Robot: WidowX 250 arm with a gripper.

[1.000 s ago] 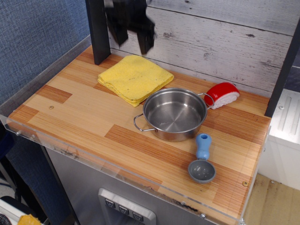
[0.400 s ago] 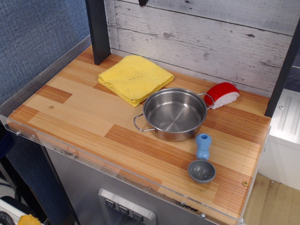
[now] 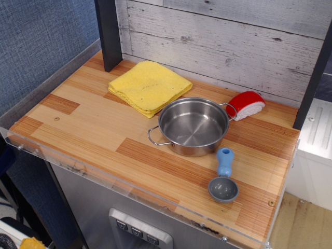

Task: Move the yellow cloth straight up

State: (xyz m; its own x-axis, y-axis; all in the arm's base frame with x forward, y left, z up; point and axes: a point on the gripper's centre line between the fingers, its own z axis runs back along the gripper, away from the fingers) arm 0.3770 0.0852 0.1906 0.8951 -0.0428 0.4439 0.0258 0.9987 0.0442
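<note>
The yellow cloth (image 3: 150,86) lies folded and flat on the wooden counter (image 3: 93,129), near the back wall at the left of centre. Its right front edge lies close to the rim of the steel pot (image 3: 193,126); I cannot tell whether they touch. The gripper is out of view; no part of the arm shows in the frame.
A red and white sushi-like toy (image 3: 247,104) lies right of the pot near the wall. A blue and grey scoop (image 3: 223,179) lies in front of the pot. A dark post (image 3: 108,32) stands at the back left, beside the cloth. A plank wall (image 3: 233,41) closes the back.
The dark gripper that hung above the cloth at the top of the frame has risen and left the view. The cloth and the other objects have not moved.
</note>
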